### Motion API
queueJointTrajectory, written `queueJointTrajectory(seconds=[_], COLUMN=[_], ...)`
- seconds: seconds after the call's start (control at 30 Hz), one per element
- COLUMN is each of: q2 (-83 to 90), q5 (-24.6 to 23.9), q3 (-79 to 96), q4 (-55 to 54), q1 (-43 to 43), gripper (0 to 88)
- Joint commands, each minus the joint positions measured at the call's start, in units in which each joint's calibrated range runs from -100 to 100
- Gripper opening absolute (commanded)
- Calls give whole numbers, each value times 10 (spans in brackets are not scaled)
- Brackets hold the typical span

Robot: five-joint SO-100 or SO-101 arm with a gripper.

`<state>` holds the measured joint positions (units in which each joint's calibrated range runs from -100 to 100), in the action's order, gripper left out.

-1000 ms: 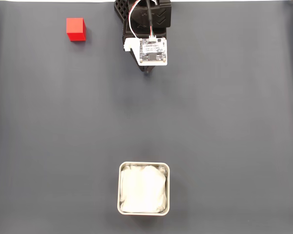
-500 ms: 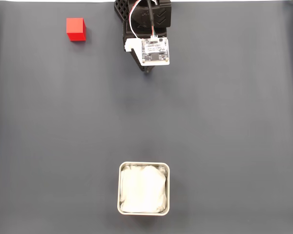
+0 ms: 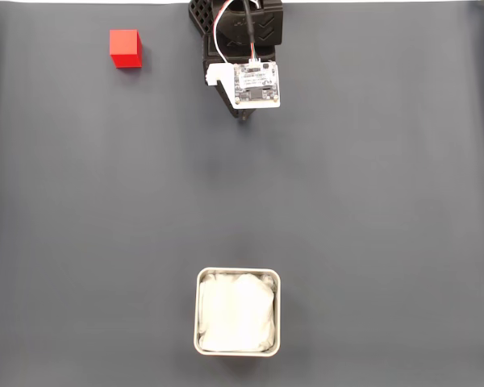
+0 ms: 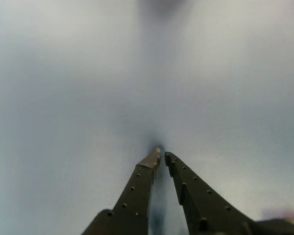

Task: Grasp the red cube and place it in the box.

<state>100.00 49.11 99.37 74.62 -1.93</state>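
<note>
red cube point(image 3: 124, 48): far left at the top of the fixed view, on the dark mat point(image 3: 371, 201), untouched
gripper point(image 4: 161, 157): top centre in the fixed view, well apart from cube; fingers nearly together, nothing between them
box point(image 3: 238, 275): bottom centre, white lining, no cube inside
progress: nothing done yet; reach, grasp, carry and drop all remain

We are seeing the gripper point(image 3: 244, 118) sitting slightly higher in the fixed view than a second ago, its white board point(image 3: 256, 85) shifted right and tilted; no movement since the half-second mark.
</note>
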Motion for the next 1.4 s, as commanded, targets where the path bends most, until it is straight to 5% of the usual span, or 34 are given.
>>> queueJointTrajectory(seconds=[0.0, 0.57, 1.37], q2=[-3, -142, -378], q5=[0, 6, -8], q3=[5, -266, -640], q4=[-7, -140, -57], q1=[12, 8, 28], gripper=[0, 0, 0])
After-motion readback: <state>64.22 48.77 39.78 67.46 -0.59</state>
